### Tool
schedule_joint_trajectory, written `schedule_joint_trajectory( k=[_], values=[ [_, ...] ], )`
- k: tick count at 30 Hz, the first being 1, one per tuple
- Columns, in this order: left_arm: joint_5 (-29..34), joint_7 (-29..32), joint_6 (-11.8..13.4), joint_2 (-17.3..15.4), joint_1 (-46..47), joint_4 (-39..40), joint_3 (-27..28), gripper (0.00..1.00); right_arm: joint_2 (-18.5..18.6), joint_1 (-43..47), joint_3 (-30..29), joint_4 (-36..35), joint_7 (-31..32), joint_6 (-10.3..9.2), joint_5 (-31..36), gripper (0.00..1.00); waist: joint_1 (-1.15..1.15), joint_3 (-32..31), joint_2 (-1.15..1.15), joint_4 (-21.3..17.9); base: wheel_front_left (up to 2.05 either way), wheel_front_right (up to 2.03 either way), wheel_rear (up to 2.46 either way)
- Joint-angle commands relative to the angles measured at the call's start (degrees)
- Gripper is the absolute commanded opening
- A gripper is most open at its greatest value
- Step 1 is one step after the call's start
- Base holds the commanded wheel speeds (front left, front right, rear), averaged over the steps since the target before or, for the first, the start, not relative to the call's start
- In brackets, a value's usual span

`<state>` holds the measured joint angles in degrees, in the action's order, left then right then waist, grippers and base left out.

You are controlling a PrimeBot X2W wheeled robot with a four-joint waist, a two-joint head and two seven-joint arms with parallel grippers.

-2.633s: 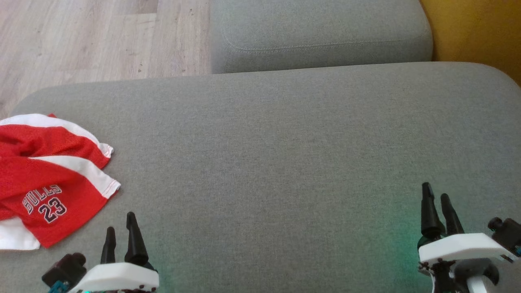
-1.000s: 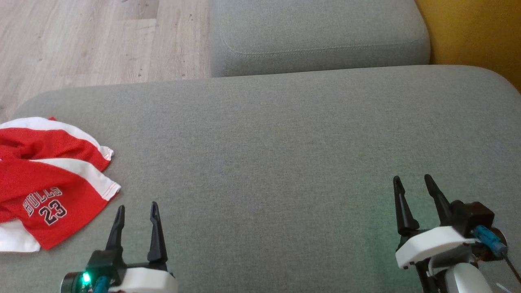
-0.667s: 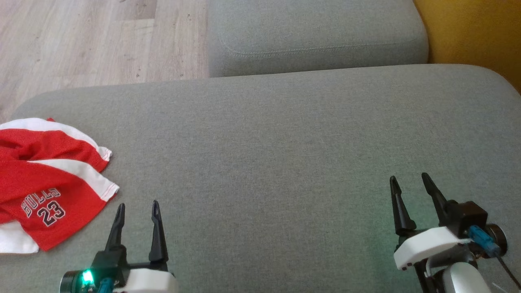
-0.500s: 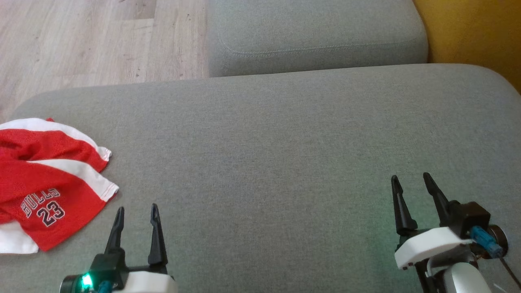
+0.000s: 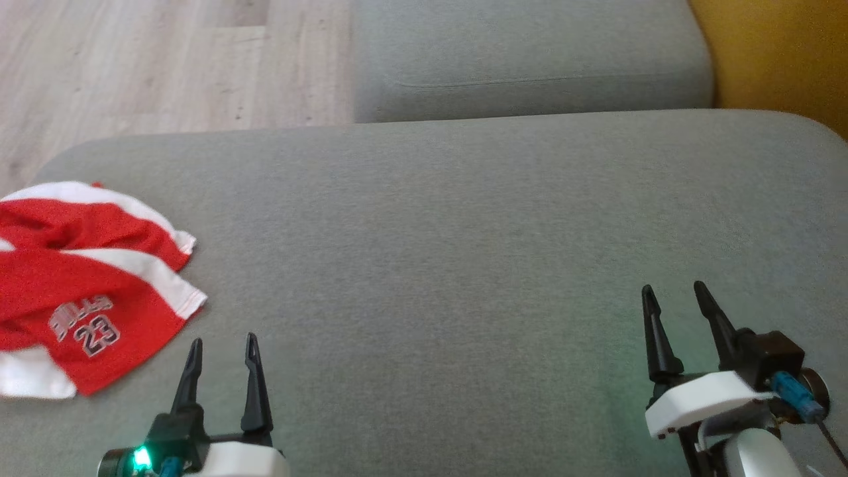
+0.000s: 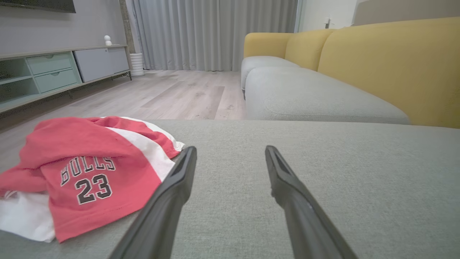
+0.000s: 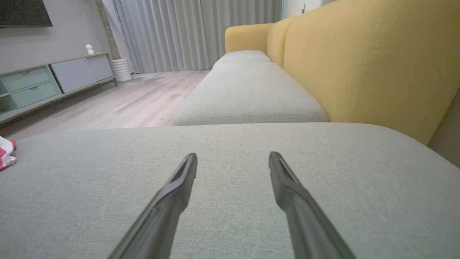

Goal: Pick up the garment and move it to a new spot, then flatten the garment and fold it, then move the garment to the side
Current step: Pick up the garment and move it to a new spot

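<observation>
A crumpled red and white garment [image 5: 79, 285] printed "BULLS 23" lies at the left end of the grey sofa cushion [image 5: 464, 232]. In the left wrist view the garment [image 6: 82, 169] sits just left of my fingers. My left gripper [image 5: 223, 344] stands open and empty near the cushion's front, a little right of the garment and apart from it. My right gripper [image 5: 674, 293] is open and empty over the cushion's right part. A sliver of the garment [image 7: 5, 153] shows at the left edge of the right wrist view.
A second grey cushion [image 5: 530, 59] lies beyond the first. The yellow sofa back [image 5: 782, 59] rises on the right. Wooden floor [image 5: 146, 66] stretches past the cushion's left and far edges, with a low cabinet [image 6: 46, 72] and curtains [image 6: 215, 32] further off.
Since 2.6 s ago both grippers have turned at the wrist and shifted inward. In the last half second the head view has shifted slightly; the garment lies where it was.
</observation>
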<state>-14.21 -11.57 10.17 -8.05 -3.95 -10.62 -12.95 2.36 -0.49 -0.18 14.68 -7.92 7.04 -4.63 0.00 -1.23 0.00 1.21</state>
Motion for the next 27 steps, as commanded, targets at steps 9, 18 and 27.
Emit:
schedule_joint_trajectory(
  k=[9, 18, 27],
  values=[
    [0.22, 0.43, 1.09, -2.00, 1.22, 2.99, 1.88, 1.00, 0.52, -1.26, 1.48, -1.56, -1.71, 0.45, -1.88, 1.00, 0.00, -0.54, 0.00, 10.00, 0.00, 0.00, 0.00],
    [0.46, 1.79, 1.48, -3.35, 0.48, 4.84, 1.71, 1.00, 0.52, -1.21, 2.34, -0.88, -2.27, 0.45, -2.36, 1.00, 0.00, -0.57, 0.00, 20.12, 0.00, 0.00, 0.00],
    [0.02, 2.48, 1.84, -4.35, -0.49, 6.12, 2.01, 1.00, 0.52, -1.77, 3.55, 0.25, -2.84, 0.45, -2.94, 1.00, 0.00, -0.36, 0.00, 25.02, 0.00, 0.00, 0.00]
  ],
)
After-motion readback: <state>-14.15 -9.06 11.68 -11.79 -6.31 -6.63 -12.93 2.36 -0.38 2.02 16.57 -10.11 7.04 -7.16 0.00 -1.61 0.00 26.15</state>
